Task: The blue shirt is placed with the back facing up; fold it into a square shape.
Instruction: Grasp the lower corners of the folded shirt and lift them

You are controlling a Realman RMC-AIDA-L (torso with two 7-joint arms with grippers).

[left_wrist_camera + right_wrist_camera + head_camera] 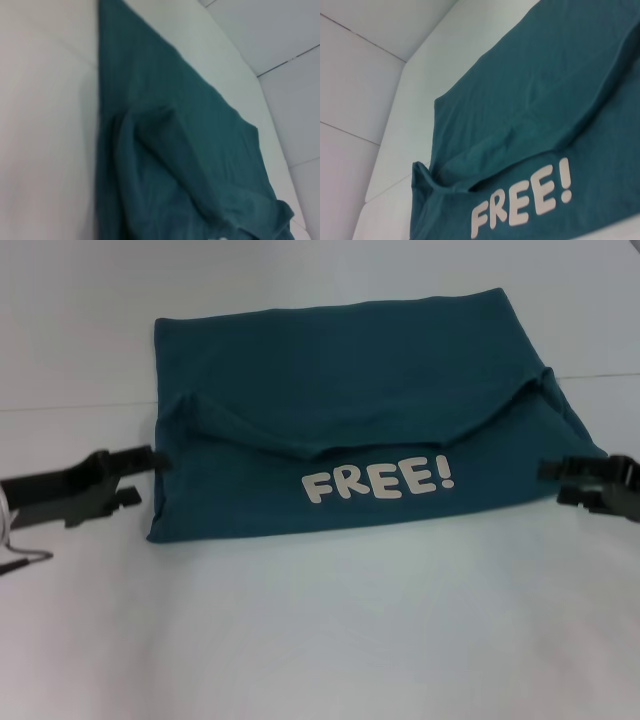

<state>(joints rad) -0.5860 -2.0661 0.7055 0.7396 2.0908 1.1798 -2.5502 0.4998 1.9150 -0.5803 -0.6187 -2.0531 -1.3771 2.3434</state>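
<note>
The blue shirt (350,390) lies on the white table (320,640), folded into a wide rectangle. Its far part is folded down over the near part, and the white "FREE!" lettering (378,482) faces up. The folded-down edge sags in the middle and bunches at both side corners. My left gripper (150,478) is at the shirt's left edge, open, its upper finger at the cloth. My right gripper (550,484) is over the near right corner, open and empty. The shirt also shows in the left wrist view (165,150) and in the right wrist view (535,100), there with the lettering (520,200).
The white table runs on all sides of the shirt, with a seam line (70,407) behind the left arm. Pale tiled surfaces (355,75) show beyond the table's edge in the wrist views.
</note>
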